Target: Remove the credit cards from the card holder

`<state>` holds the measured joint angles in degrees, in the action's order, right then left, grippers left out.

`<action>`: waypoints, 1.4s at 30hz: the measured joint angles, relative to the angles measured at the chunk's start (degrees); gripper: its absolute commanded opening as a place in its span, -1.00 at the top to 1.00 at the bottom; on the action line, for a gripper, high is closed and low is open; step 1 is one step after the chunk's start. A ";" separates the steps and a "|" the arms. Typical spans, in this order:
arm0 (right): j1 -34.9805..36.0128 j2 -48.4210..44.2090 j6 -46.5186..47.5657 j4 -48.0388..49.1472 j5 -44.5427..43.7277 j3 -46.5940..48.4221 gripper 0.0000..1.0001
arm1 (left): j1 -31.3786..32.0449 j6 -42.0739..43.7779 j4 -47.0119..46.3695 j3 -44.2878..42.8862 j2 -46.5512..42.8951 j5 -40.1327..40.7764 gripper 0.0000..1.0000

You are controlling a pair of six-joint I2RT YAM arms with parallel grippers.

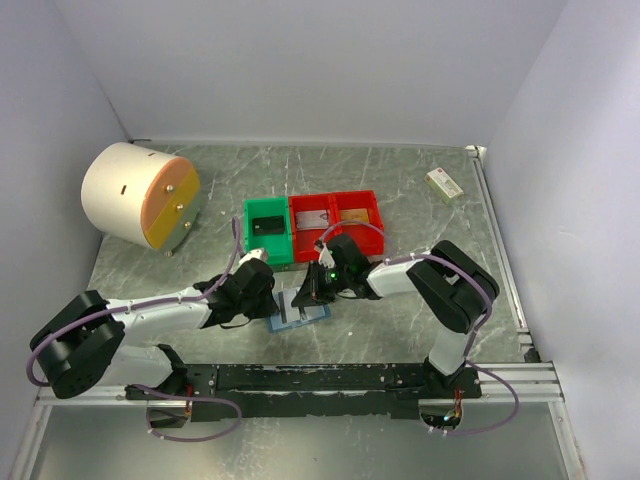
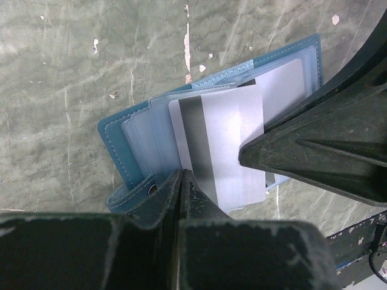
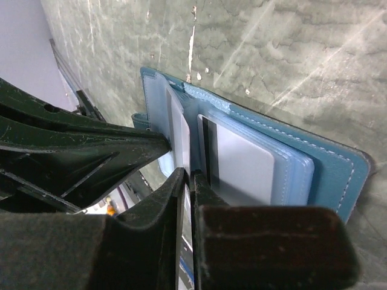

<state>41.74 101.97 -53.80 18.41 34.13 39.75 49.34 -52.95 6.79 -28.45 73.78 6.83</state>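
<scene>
Mid-extraction, with no card free yet. Nearest, at 6 o'clock on the table [image 1: 420,200]: holder [image 2: 115,142] open and flat between both arms.

Left gripper [image 2: 182,179] in from the holder's 9 o'clock in the top view, jaws together, tips against the near flap. Pinning or pinching it, cannot tell.

Right gripper [image 3: 188,182] in from 1 o'clock, jaws all but together with a pale sliver between them. Seemingly nipped on the edge of the striped card [image 2: 227,151], itself partway out of its slot. Other cards [image 2: 284,84] tucked in behind.

Next, by judgement: hold the holder down, draw the card straight along its slot without twisting, then set it aside.

Farther off at 12 o'clock: green bin [image 1: 267,228] and red bins [image 1: 335,215].
</scene>
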 measured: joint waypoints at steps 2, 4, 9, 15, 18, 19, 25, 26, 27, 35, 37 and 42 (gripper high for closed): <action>0.00 0.07 0.07 0.00 0.04 0.00 1.00 | 0.00 0.00 0.00 0.00 0.00 0.02 0.82; 0.00 0.00 0.28 -0.04 0.11 0.11 1.00 | 0.00 0.00 0.00 0.00 -0.02 0.00 0.81; 0.17 -1.09 1.27 -1.22 -0.52 0.35 1.00 | 0.00 -0.02 -0.07 0.24 -0.35 0.00 0.82; 0.17 -1.36 1.07 -0.72 -0.52 -0.07 0.64 | 0.00 -0.02 -0.13 0.46 -0.59 0.00 0.84; 0.35 -1.33 0.83 -0.50 -0.52 -0.11 0.63 | 0.00 -0.04 -0.15 0.46 -0.59 0.00 0.84; 0.42 -1.33 0.83 -0.26 -0.52 -0.11 0.66 | 0.00 -0.04 -0.15 0.46 -0.59 0.00 0.84; 0.74 -0.55 0.35 1.07 -0.50 -0.11 0.81 | 0.00 -0.04 -0.17 0.46 -0.57 0.00 0.85; 0.72 -0.44 0.28 1.07 -0.52 -0.11 0.84 | 0.02 -0.04 -0.17 0.46 -0.57 0.00 0.85; 0.72 -0.37 0.26 1.07 -0.52 -0.11 0.88 | 0.02 -0.04 -0.17 0.46 -0.57 0.00 0.85; 0.68 -0.37 0.63 0.57 -0.55 0.00 1.00 | 0.02 -0.02 -0.15 0.46 -0.55 0.00 0.85; 0.28 -0.81 1.36 -0.48 -0.63 0.04 1.00 | 0.04 -0.04 -0.15 0.46 -0.55 0.00 0.85; -3.26 -4.59 5.05 -5.62 1.20 0.02 1.00 | 0.17 -0.04 -0.20 0.59 -0.70 0.04 0.84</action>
<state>38.48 97.38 -48.75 12.80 35.33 39.77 49.52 -52.99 6.59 -27.86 73.08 6.87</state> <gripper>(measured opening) 0.007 0.083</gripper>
